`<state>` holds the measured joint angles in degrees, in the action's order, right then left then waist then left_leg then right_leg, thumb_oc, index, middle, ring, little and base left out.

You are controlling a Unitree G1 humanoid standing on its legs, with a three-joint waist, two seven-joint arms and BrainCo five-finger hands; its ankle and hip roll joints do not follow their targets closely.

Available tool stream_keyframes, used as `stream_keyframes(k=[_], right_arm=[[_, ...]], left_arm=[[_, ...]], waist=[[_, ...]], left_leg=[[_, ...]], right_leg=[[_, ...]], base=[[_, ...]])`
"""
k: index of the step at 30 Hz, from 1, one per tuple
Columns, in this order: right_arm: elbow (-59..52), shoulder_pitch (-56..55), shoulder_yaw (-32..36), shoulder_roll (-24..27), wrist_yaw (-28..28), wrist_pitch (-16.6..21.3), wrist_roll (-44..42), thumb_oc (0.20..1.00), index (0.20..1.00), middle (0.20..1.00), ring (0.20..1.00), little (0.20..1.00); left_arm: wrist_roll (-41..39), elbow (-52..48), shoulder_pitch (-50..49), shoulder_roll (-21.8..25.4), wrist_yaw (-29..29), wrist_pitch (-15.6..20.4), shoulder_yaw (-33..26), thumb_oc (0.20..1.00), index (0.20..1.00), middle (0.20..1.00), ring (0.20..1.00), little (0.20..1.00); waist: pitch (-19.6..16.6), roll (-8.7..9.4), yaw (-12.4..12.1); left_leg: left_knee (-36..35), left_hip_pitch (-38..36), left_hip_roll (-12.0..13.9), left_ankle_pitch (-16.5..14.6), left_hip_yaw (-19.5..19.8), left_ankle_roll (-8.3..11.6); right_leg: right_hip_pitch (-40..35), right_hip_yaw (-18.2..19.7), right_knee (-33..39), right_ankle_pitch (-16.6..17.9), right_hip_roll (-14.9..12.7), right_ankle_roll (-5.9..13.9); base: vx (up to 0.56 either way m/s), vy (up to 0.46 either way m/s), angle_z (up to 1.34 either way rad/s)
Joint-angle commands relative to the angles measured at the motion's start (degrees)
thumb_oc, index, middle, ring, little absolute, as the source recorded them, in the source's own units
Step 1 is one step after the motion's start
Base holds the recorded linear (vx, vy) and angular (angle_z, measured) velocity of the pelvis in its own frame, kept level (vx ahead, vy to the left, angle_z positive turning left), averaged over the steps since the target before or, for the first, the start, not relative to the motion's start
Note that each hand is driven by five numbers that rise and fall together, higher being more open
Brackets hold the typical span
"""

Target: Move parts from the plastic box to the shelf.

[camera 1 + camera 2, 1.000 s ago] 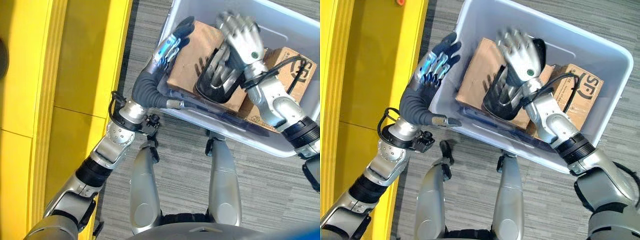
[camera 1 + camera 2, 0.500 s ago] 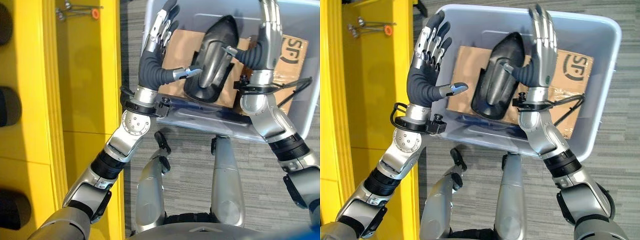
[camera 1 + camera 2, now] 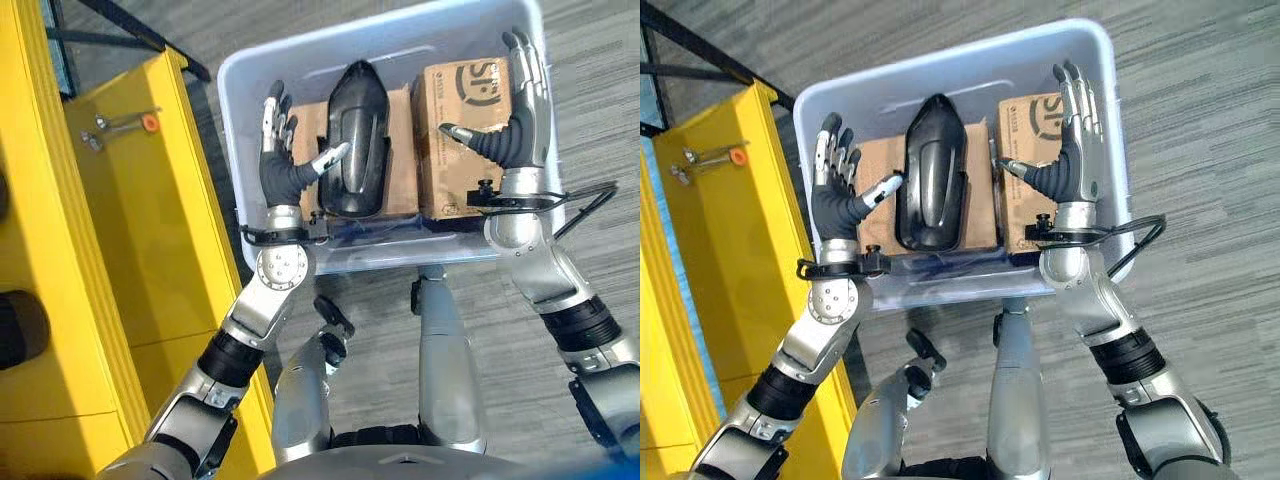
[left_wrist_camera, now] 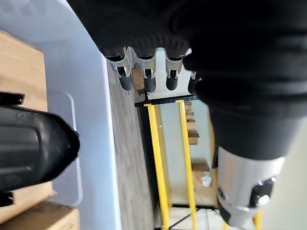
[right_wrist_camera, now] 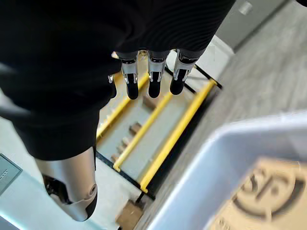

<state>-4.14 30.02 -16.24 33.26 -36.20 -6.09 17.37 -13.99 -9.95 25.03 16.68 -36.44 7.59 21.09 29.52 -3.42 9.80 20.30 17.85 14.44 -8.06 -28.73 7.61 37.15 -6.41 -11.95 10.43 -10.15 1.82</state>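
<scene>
While the black part (image 3: 355, 140) is lying on cardboard boxes (image 3: 468, 130) inside the plastic box (image 3: 235, 90), both hands are being held open and empty above it, left hand (image 3: 280, 165) beside the part, right hand (image 3: 515, 130) over a carton.

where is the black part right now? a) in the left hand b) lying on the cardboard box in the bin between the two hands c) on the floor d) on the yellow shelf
b: the black part lies on the cardboard box inside the plastic box, with the left hand and the right hand open on either side of it.
</scene>
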Motion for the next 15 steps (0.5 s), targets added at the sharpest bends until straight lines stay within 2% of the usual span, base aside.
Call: stream_keyframes(k=[1,2,3,5,6,7,11,12,13,14,15], right_arm=[[-3.2,-0.4,3.3,-2.0,-3.0,2.2,-0.9,1.0,1.0,1.0,1.0,1.0],[-3.7,-2.1,3.8,-2.6,-4.3,2.4,-0.8,1.0,1.0,1.0,1.0,1.0],[-4.1,-4.2,4.1,-3.4,-5.4,2.8,-0.6,1.0,1.0,1.0,1.0,1.0],[-4.8,-6.4,4.7,-4.1,-6.7,2.9,-1.0,1.0,1.0,1.0,1.0,1.0],[-5.8,-7.5,4.8,-3.9,-7.5,2.6,-1.6,1.0,1.0,1.0,1.0,1.0],[-6.7,-8.5,5.1,-3.9,-8.0,2.6,-1.9,1.0,1.0,1.0,1.0,1.0],[-7.7,-10.1,5.9,-3.8,-8.0,3.3,-2.1,1.0,1.0,1.0,1.0,1.0],[-7.6,-9.4,5.7,-3.9,-8.1,2.3,-1.8,1.0,1.0,1.0,1.0,1.0],[-7.6,-9.0,5.5,-3.8,-8.1,2.1,-1.5,1.0,1.0,1.0,1.0,1.0],[-6.8,-6.7,4.3,-3.3,-8.4,1.6,-1.1,1.0,1.0,1.0,1.0,1.0],[-6.6,-6.1,4.1,-3.2,-8.3,1.5,-1.1,1.0,1.0,1.0,1.0,1.0]], left_arm=[[3.8,-3.3,1.4,2.6,-0.9,-0.3,-0.4,1.0,1.0,1.0,1.0,1.0],[5.1,-3.1,2.0,2.4,-0.7,-1.4,0.4,1.0,1.0,1.0,1.0,1.0],[6.6,-2.9,2.2,2.2,-0.5,-2.0,0.8,1.0,1.0,1.0,1.0,1.0],[8.6,-3.3,2.3,3.1,0.6,-2.6,0.2,1.0,1.0,1.0,1.0,1.0],[9.1,-4.1,2.7,3.4,1.3,-3.7,-0.1,1.0,1.0,1.0,1.0,1.0],[9.1,-4.9,3.2,3.7,1.8,-4.7,-0.3,1.0,1.0,1.0,1.0,1.0],[10.4,-5.8,2.9,3.6,3.4,-4.3,-1.4,1.0,1.0,1.0,1.0,1.0],[10.3,-5.8,2.9,3.4,4.4,-2.7,-1.7,1.0,1.0,1.0,1.0,1.0],[10.7,-5.7,3.0,3.2,4.6,-2.7,-1.7,1.0,1.0,1.0,1.0,1.0],[11.7,-5.0,3.6,2.8,4.5,-2.7,-1.2,1.0,1.0,1.0,1.0,1.0],[12.2,-4.7,3.9,2.6,4.3,-2.4,-1.1,1.0,1.0,1.0,1.0,1.0]], waist=[[0.3,2.89,1.7],[0.3,2.69,2.8],[0.3,2.45,3.0],[0.3,1.53,0.9],[0.3,1.36,0.2],[0.3,1.48,-0.2],[0.3,2.32,-0.9],[0.3,2.11,-1.8],[0.3,2.05,-1.9],[0.3,1.88,-2.1],[0.3,1.84,-2.1]], left_leg=[[0.4,6.1,-2.1,2.4,4.7,-2.63],[0.4,7.0,-3.1,1.1,6.7,-3.9],[0.4,7.7,-3.2,0.9,7.9,-4.54],[0.7,8.8,-2.8,1.8,9.5,-6.12],[0.7,9.6,-3.1,2.5,10.9,-5.74],[0.6,10.4,-3.6,3.2,12.0,-5.12],[0.9,12.5,-4.4,5.0,14.0,-4.43],[-1.1,14.1,-4.4,7.2,15.2,-3.5],[-1.7,14.4,-4.4,7.7,15.3,-3.25],[-4.9,14.9,-3.7,10.1,15.2,-2.64],[-5.8,14.9,-3.7,10.7,15.1,-2.55]], right_leg=[[-4.7,-2.0,2.2,-5.5,-1.7,6.48],[-3.6,4.8,1.5,-3.8,-2.1,7.33],[-2.5,7.0,-1.9,-4.5,-2.5,7.33],[-4.0,5.7,-14.7,-13.4,-2.3,6.26],[-4.1,6.2,-18.4,-15.9,-2.2,5.04],[-4.2,6.2,-18.6,-16.2,-2.3,4.29],[-5.6,3.7,-15.4,-16.9,-1.1,3.88],[-4.3,2.5,-15.7,-17.4,-0.4,3.56],[-4.0,2.3,-15.5,-17.4,-0.3,3.49],[-2.6,1.3,-15.1,-17.3,0.6,2.84],[-2.3,1.1,-15.1,-17.3,0.7,2.67]], base=[[-0.13,-0.131,0.11],[-0.14,-0.172,0.09],[-0.2,-0.201,0.26],[-0.21,-0.186,0.49],[-0.16,-0.255,0.3],[-0.09,-0.284,0.08],[-0.13,-0.25,0.53],[-0.18,-0.22,0.32],[-0.29,-0.279,0.47],[-0.18,-0.112,0.42],[-0.19,-0.081,0.21]])
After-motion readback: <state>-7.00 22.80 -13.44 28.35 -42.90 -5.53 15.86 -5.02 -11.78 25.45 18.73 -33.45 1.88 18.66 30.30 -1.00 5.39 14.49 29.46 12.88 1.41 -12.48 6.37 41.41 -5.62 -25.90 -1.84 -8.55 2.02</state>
